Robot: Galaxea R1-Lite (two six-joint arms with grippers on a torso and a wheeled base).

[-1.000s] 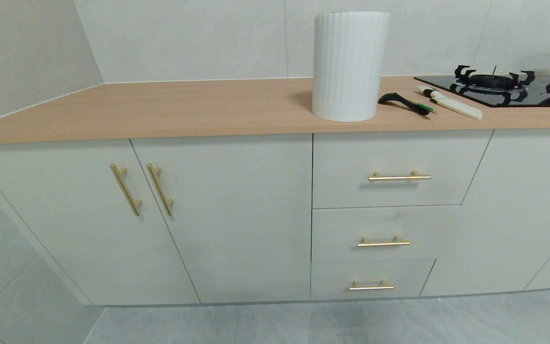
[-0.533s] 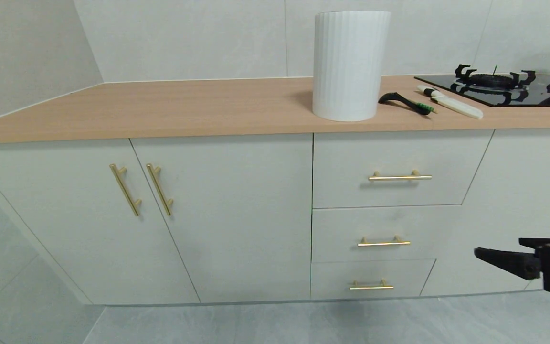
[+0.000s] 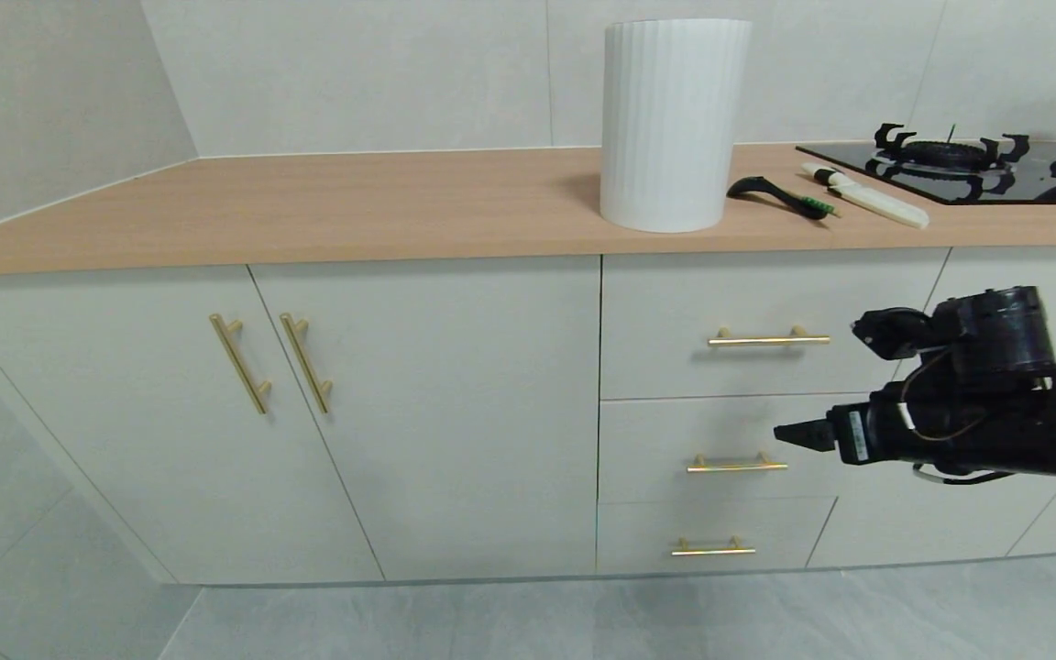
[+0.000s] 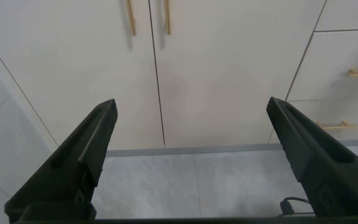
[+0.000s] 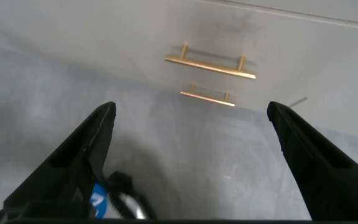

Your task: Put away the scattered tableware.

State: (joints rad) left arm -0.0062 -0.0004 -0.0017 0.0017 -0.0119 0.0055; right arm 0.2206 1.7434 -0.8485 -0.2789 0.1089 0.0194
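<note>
Progress looks nil to us. The black peeler (image 3: 774, 196) and the white knife (image 3: 863, 205) both lie loose on the counter (image 3: 354, 206), so we judge that everything remains to be done: each must be picked up and stowed.

Taking the tall white ribbed holder (image 3: 675, 124) as the dial's centre, the peeler lies at about four o'clock, just beside its foot. The knife lies further out the same way, near the peeler and at the edge of the stove (image 3: 959, 170).

The holder stands upright near the counter's front edge. Its mouth is above our line of sight, so we cannot tell what it holds. Below it, at six o'clock, are three drawers, the top drawer (image 3: 766, 321), the middle drawer (image 3: 720, 435) and the bottom drawer (image 3: 711, 532). All are closed, with their contents hidden. The two cupboard doors (image 3: 308, 422) at eight o'clock are closed too.

The right gripper (image 3: 794, 434) (image 5: 190, 111) hangs in front of the cabinets, at three o'clock from the middle drawer's handle (image 3: 736, 466). Its fingers are spread wide and grasp nothing. The left gripper (image 4: 190, 106) is likewise spread and bare, low down and facing the cupboard doors.
</note>
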